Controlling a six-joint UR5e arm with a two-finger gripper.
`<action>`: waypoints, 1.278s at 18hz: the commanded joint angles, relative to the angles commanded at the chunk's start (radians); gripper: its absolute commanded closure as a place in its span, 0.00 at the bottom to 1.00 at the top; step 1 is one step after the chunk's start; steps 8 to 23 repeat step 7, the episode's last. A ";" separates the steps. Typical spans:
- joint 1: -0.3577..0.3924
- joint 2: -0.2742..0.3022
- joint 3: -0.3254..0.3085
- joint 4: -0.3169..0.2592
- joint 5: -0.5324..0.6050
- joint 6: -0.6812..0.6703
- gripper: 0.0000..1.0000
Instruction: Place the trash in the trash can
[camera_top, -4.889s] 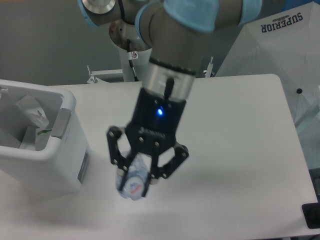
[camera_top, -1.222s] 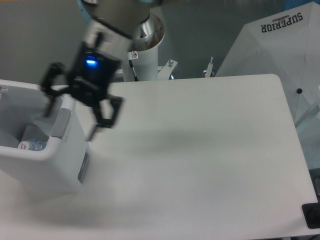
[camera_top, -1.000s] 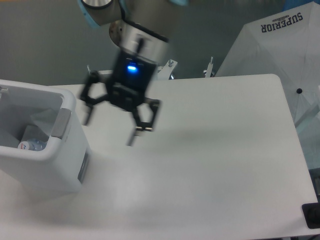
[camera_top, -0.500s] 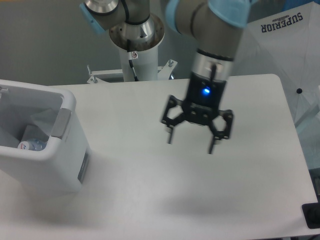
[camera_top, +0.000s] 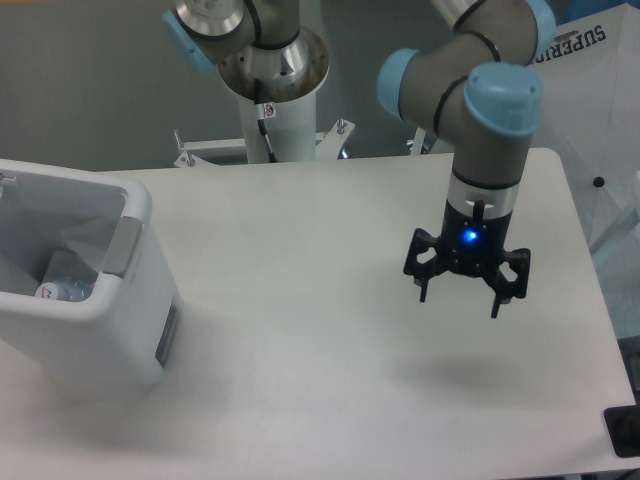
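The white trash can (camera_top: 120, 330) stands at the left edge of the table. Inside it lies the clear bluish bottle (camera_top: 58, 284) with its white cap toward the front, and a clear plastic bag (camera_top: 88, 240) leans against the inner wall. My gripper (camera_top: 459, 298) hangs above the right half of the table, far from the can. Its fingers are spread open and hold nothing.
The arm's white base column (camera_top: 270, 110) rises behind the table's far edge. A white cloth printed "SUPERIOR" (camera_top: 560, 70) drapes at the upper right. A small black object (camera_top: 623, 430) sits at the table's lower right corner.
The gripper carried the bottle to the trash can and let it go inside. It has since swung, open and without load, from over the can across to the right side of the table.
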 joint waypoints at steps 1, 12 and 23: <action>0.000 0.000 -0.005 -0.009 0.031 0.031 0.00; 0.000 0.000 -0.006 -0.034 0.063 0.071 0.00; 0.000 0.000 -0.006 -0.034 0.063 0.071 0.00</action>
